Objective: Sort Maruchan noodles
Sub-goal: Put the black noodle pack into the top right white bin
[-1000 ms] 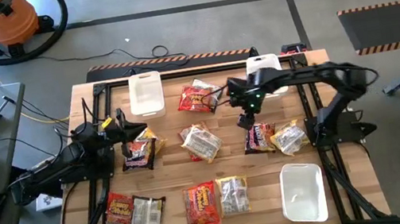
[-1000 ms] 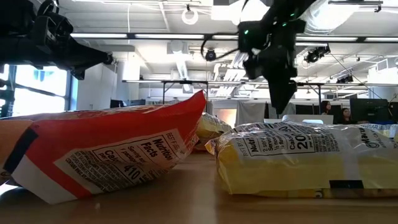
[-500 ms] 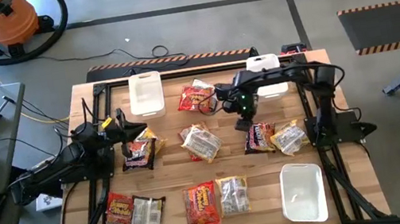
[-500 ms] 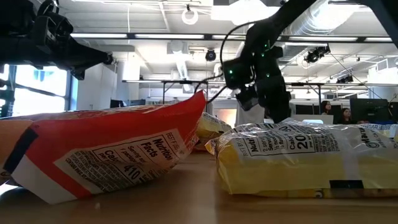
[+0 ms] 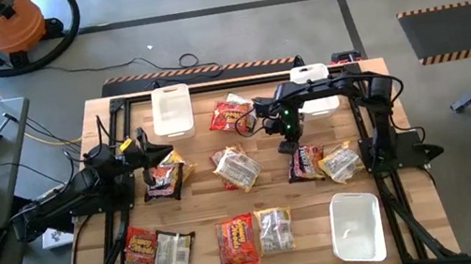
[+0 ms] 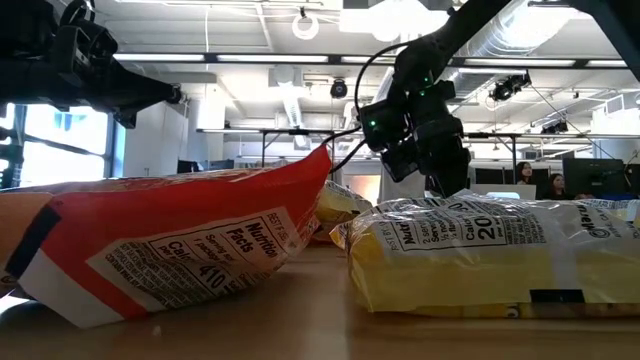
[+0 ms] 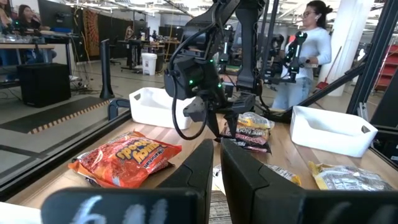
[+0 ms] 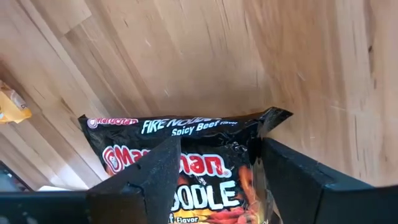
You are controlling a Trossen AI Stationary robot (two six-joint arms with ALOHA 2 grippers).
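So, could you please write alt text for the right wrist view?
The right hand, its two dark fingers open, hangs just above a black Maruchan Fire Spicy Beef noodle packet lying flat on the wooden table, one finger over the packet's front and one at its right edge.

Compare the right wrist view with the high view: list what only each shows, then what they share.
Only the right wrist view: the "Fire Noodle Spicy Beef" lettering on the dark packet, with the open right hand over its front and right edge.

Only the high view: three white bins, most of the other scattered packets, and the left hand shut near the table's left side.

Both: the dark packet on the wooden table.
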